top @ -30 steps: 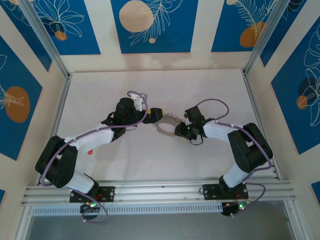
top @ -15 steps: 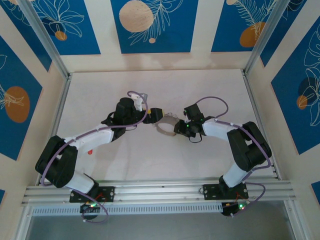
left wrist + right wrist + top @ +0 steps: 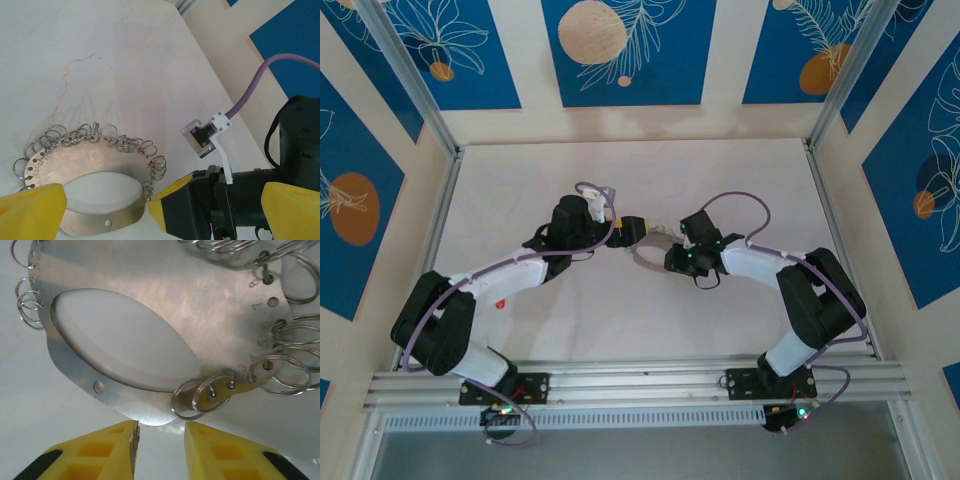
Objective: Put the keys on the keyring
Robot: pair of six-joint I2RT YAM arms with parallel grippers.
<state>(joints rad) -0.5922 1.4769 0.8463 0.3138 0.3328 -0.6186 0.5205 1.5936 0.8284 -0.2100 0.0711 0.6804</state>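
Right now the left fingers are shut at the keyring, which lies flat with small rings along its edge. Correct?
Not quite. The left fingers are wide open, not shut: the left wrist view shows them spread far apart. Nor are they at the keyring, which lies flat with small rings along its edge.

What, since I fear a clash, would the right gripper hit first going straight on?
The right gripper would likely meet the near rim of the flat silvery metal keyring plate with an oval cut-out, ahead of its jaws.
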